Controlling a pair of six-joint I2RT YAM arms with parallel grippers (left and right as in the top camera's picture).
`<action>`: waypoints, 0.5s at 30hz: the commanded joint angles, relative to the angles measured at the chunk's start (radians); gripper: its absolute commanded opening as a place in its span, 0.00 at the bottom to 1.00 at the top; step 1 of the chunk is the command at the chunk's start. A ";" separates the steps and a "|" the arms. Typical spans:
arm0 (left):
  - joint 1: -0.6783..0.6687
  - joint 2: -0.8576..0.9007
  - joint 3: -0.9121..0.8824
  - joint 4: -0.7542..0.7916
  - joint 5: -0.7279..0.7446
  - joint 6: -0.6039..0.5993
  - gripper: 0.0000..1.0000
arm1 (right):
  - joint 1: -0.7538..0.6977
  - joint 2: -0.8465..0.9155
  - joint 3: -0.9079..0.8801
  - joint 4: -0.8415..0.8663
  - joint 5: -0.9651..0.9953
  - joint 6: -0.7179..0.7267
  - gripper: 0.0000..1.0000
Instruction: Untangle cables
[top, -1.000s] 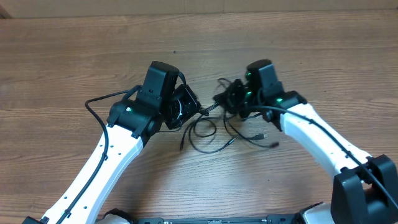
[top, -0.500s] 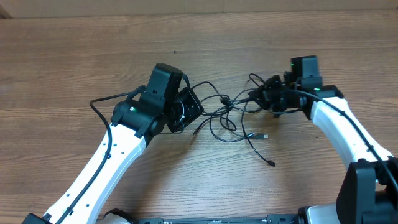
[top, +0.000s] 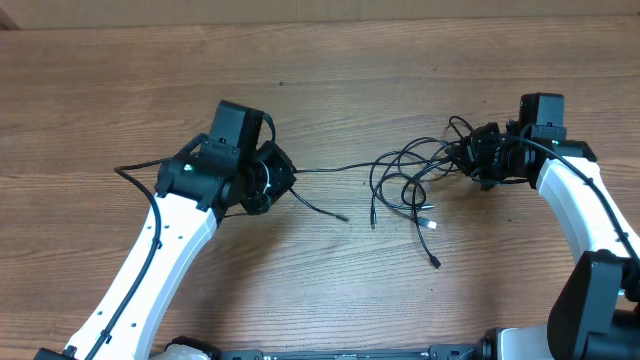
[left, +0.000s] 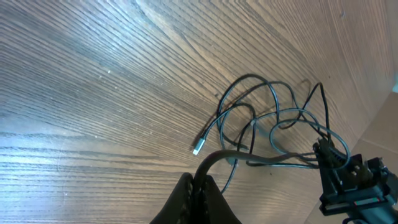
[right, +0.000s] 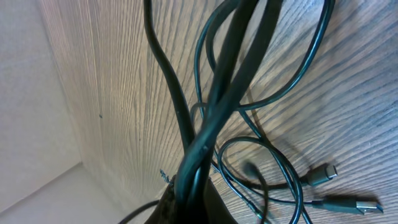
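Moved well apart within last second. Held one strand pinched in left fingers, remaining cables in right fingers. Drew strand taut across table; loosened tangle, not cleared.

Bare wooden table lies open across the upper and lower middle of the overhead frame. Tangled black cables clutter centre right. One taut cord spans the gap between the left arm and right arm.
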 joint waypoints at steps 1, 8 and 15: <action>0.030 -0.017 0.013 -0.013 -0.093 0.035 0.04 | -0.038 0.012 0.013 0.008 0.075 -0.030 0.04; 0.030 -0.017 0.013 -0.017 -0.150 0.058 0.04 | -0.038 0.012 0.013 0.010 -0.017 -0.072 0.04; 0.032 -0.017 0.013 -0.017 -0.246 0.197 0.38 | -0.016 -0.014 0.022 0.014 -0.066 -0.238 0.04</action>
